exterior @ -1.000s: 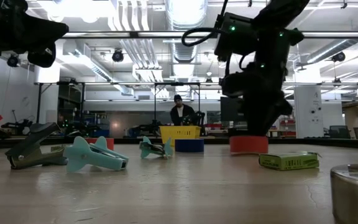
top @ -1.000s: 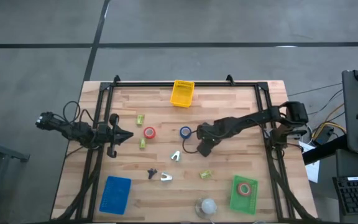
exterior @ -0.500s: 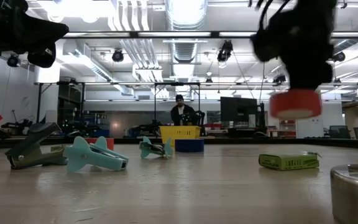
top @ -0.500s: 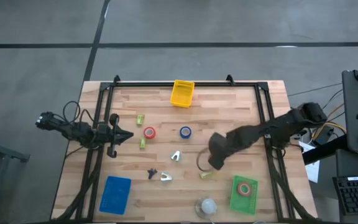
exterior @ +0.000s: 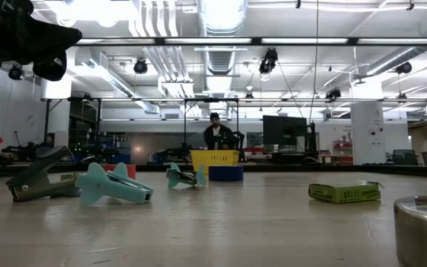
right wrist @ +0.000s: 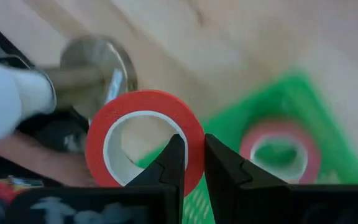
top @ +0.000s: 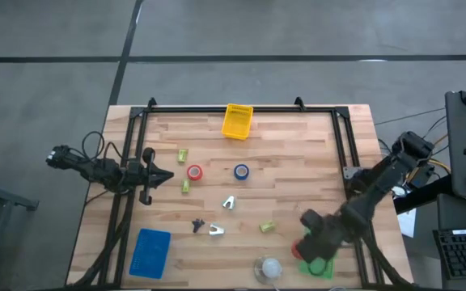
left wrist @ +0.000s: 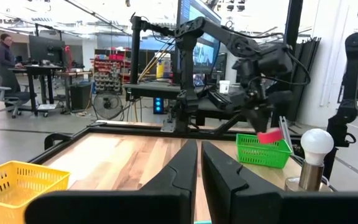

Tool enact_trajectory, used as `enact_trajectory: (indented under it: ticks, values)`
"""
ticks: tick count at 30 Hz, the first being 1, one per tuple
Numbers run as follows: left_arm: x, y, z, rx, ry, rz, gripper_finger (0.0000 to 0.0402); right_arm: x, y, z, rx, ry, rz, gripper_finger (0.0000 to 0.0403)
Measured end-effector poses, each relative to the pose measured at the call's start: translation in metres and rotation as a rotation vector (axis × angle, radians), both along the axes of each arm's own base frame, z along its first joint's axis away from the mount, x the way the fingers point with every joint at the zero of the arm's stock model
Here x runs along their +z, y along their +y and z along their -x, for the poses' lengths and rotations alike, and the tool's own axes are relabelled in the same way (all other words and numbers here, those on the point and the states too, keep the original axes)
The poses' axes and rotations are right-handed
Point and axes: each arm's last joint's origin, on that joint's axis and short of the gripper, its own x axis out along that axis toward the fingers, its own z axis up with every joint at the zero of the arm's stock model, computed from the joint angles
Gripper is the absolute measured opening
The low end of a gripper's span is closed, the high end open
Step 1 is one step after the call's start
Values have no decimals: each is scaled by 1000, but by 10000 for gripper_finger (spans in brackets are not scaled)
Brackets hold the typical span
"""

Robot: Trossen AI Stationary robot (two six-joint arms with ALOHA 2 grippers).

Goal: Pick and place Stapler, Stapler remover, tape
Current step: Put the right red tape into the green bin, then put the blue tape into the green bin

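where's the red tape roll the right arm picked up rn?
The red tape roll is clamped in the right gripper, held in the air above the green tray at the table's front-right corner, beside the white bulb.

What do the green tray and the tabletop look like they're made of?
The green tray looks like moulded plastic: bright uniform colour and slatted, see-through walls. The tabletop looks like wood, probably butcher-block: pale parallel strips with grain and a dull sheen. The right claw holds a red tape roll above the tray; its smooth red face could be plastic or vinyl.
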Motion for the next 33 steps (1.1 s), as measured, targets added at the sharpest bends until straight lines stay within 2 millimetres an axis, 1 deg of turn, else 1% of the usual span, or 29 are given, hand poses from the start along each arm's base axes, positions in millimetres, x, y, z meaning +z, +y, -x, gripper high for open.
enact_trajectory:
  ticks: [5, 7, 10, 13, 19, 27, 33]
  values:
    - [0, 0, 0, 0, 0, 0, 26, -8, 24, 22, -120, 92, -59, 38]
    - [0, 0, 0, 0, 0, 0, 26, -13, 29, 26, -140, 126, -61, 38]
    - [0, 0, 0, 0, 0, 0, 26, -22, 34, 26, -155, 188, -65, 38]
    - [0, 0, 0, 0, 0, 0, 26, -30, 37, 25, -145, 221, -49, 38]
    - [0, 0, 0, 0, 0, 0, 26, -36, 38, 25, -136, 244, -36, 46]
    - [0, 0, 0, 0, 0, 0, 26, -36, 39, 24, -150, 244, -41, 74]
    - [0, 0, 0, 0, 0, 0, 26, -36, 39, 24, -156, 245, -41, 107]
